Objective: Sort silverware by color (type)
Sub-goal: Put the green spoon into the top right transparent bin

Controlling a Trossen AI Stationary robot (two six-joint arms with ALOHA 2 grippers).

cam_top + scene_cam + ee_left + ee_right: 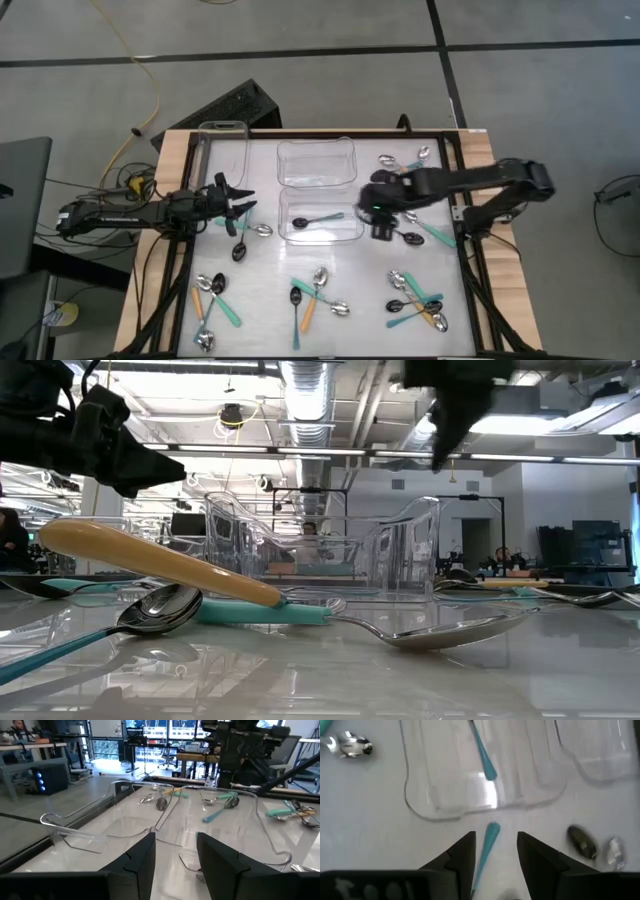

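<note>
Silverware: we've got spoons scattered all over the white table (260, 290), in loose clusters along the near edge, at left (212, 300), centre (315, 295) and right (415, 305), with more up by the far right corner (405, 160).
Spoon in tub: one black-bowled, teal-handled spoon (312, 220) lies inside the nearer clear tub (320, 215) in the middle of the table.
Other tubs: a second clear tub (316, 162) sits just behind that one, and a third (222, 150) stands at the far left; we see nothing in either from above.
Right gripper: it hangs (380, 215) just beside the occupied tub's right end. Its wrist view shows the fingers (462, 852) parted, nothing between them but open air, and a teal handle (487, 840) lying on the table below, just outside the tub's rim.
Left gripper: it hovers (240, 200) at the left side of the table, close to a silver spoon (255, 230) and a black one (238, 250). Its fingers (142, 860) stand apart and we see nothing in them.
Close to the low camera: an orange-handled spoon (160, 560) rests tilted across a teal handle (260, 612), with a black bowl (160, 610) beside it.
Writing: we can read no brand or label anywhere.
</note>
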